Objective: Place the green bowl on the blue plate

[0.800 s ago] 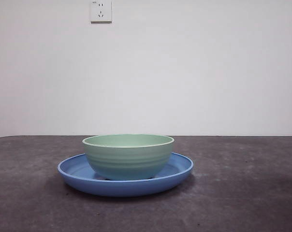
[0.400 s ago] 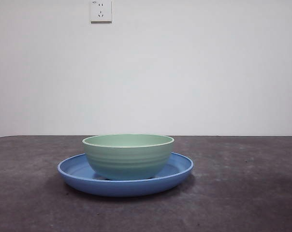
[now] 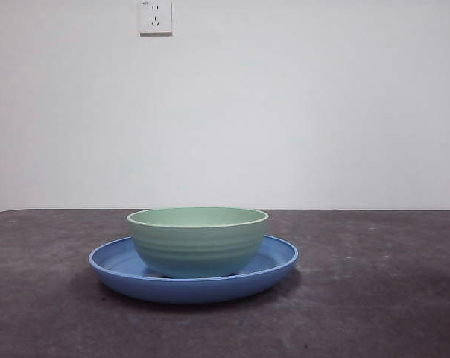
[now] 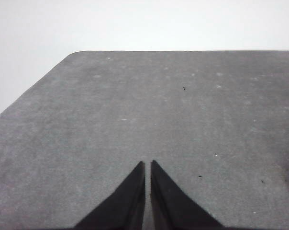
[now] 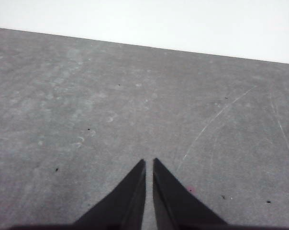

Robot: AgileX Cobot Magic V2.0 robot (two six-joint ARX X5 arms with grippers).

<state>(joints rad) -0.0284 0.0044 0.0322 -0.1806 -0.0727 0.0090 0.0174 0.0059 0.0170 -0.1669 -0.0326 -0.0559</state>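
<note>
Both claws are narrowed almost to closing and hold nothing. Seen from its own wrist camera, the left gripper (image 4: 148,165) shows two black pointed jaws side by side with only a thin slit between them, hanging over bare dark grey table (image 4: 135,110). Beyond the tips the tabletop runs to a rounded corner, with white wall behind it. The right gripper (image 5: 149,163) looks the same from its wrist camera: two black jaws nearly touching, empty, above grey table marked with pale scuffs, thin scratches and small dark specks. Neither wrist camera shows the bowl or the plate, and neither arm appears in the front view.

From the front camera, low and level with the table, the blue plate (image 3: 109,265) lies flat on the dark surface, slightly left of the middle of the picture. It is wide, shallow and glossy, with a raised curved rim. The green bowl (image 3: 197,242) stands upright inside it, on the plate's floor, roughly centred, its pale rim level. Faint ridges ring its outside. Plate rim shows on both sides of the bowl. Behind the table's far edge rises a plain white wall, with a white wall socket (image 3: 156,16) high up, left of centre.
</note>
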